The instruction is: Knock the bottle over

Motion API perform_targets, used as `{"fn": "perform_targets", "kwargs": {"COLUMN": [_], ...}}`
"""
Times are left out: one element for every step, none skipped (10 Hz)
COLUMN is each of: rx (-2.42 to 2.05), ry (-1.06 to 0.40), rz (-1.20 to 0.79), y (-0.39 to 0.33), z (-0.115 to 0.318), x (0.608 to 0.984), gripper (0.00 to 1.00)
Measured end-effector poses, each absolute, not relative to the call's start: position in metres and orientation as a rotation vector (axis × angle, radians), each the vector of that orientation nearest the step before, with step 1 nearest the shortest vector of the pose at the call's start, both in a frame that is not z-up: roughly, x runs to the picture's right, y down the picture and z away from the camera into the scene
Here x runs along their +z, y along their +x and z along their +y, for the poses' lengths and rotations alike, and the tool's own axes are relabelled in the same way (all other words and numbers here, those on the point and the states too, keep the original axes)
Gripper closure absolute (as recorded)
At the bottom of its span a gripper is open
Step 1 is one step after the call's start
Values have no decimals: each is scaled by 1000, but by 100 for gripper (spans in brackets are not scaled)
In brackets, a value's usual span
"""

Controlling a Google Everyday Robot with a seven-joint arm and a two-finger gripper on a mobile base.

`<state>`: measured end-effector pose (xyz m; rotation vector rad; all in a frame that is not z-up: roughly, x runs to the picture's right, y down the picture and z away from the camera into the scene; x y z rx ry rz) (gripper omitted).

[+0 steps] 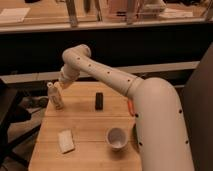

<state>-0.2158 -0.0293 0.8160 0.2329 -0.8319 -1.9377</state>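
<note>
Gripper [60, 89] sits well above the far left corner of the wooden table [90, 122], right up against the bottle [54, 96] on the bottle's right side. Open or closed: can't tell, since its tip blends into the bottle from this view. Can't tell contact vs. just beside. The white arm [107, 75] comes in from the right foreground, bends at an elbow above the table's back edge and drops down to the gripper. Around it: a small black block [99, 100] stands upright near the table's far middle, well right of the bottle and under the arm's span. A white cup [115, 137] sits open side up in the near middle, close to the arm's big base link. A flat white packet [65, 141] lies near the front left, apart from the cup. Nothing sits between gripper and bottle, and the table's left edge is just beyond the bottle. A dark chair [9, 107] stands off the left side. The bottle is small, slim and pale cream with a narrow neck and white cap, standing upright with a slight lean, not knocked over.
</note>
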Motion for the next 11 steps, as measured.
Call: {"fn": "perform_targets", "kwargs": {"rx": [-1942, -1948, -1951, -1954, -1959, -1965, -1977, -1984, -1994, -2013, -2023], "ry": [269, 291, 311, 333, 351, 367, 387, 400, 415, 434, 444], "rz": [-833, -837, -838, -839, -838, -838, -838, -848, -860, -884, -900], "y": [-218, -221, -221, -221, -221, -221, -222, -223, -226, -233, -238], "z": [-32, -33, -35, -38, -40, -42, -48, -52, -55, -55, -55], "x": [816, 816, 818, 821, 824, 828, 838, 844, 849, 855, 856], "gripper": [98, 98, 98, 98, 98, 98, 98, 98, 98, 98, 98]}}
